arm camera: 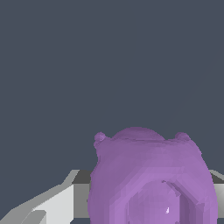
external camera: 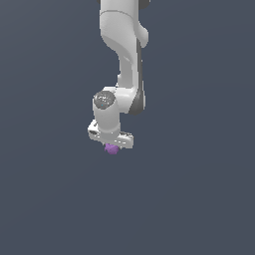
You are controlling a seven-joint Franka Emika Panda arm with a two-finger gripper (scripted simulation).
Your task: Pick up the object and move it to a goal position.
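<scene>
object (arm camera: 151, 183): purple bumpy lump that fills the near part of the wrist view, sitting right up against the camera. Two little nubs stick out on its upper edge.
hand (external camera: 112, 146): pointing straight down, with the purple lump poking out just below it between the fingers. I'd say it's closed on the lump, since the thing hangs there with nothing else touching it.
finger (arm camera: 57, 203): a pale grey-white slab beside the lump in the wrist view. The other one is barely visible at the far edge.
why it's held like that: my guess is a top-down pinch, so the lump can be carried without slipping sideways.
arm (external camera: 127, 60): white, comes down from the top of the exterior view, elbow bent toward the exterior view's right.
tabletop: can't really make one out, everything behind is flat dark grey-blue.
goal: no marker visible anywhere.
writing/labels: none I can read, no logos on the arm or lump.
</scene>
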